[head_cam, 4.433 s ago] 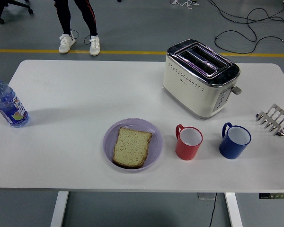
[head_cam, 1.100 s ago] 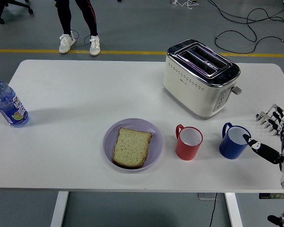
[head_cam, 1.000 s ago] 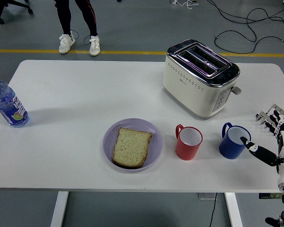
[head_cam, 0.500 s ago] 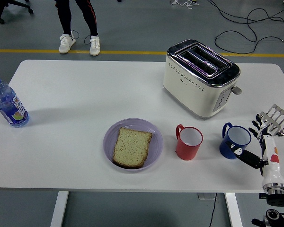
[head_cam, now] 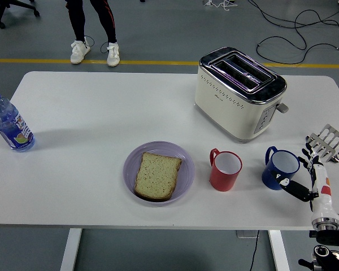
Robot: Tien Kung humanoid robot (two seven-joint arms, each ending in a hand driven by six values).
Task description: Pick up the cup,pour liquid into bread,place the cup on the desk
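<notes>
A blue cup [head_cam: 279, 167] stands at the right of the white table, handle turned to the back left. Left of it is a red cup [head_cam: 225, 170]. A slice of bread [head_cam: 156, 175] lies on a lilac plate [head_cam: 130, 164] near the front middle. My right hand [head_cam: 300, 169] comes up from the lower right corner and is open beside the blue cup. Its thumb tip [head_cam: 283, 182] lies against the cup's lower right side, and the fingers [head_cam: 308, 156] are spread just right of the rim. My left hand is out of view.
A cream toaster [head_cam: 240, 93] stands behind the cups. A metal toast rack [head_cam: 327, 141] sits at the right edge, just behind my hand. A blue water bottle [head_cam: 8, 125] is at the far left. A person's legs [head_cam: 93, 28] show beyond the table.
My right hand came in from the lower right and is open beside the blue cup. Its thumb dropped from the rim to the cup's lower side. Over the last half second it barely moved.
</notes>
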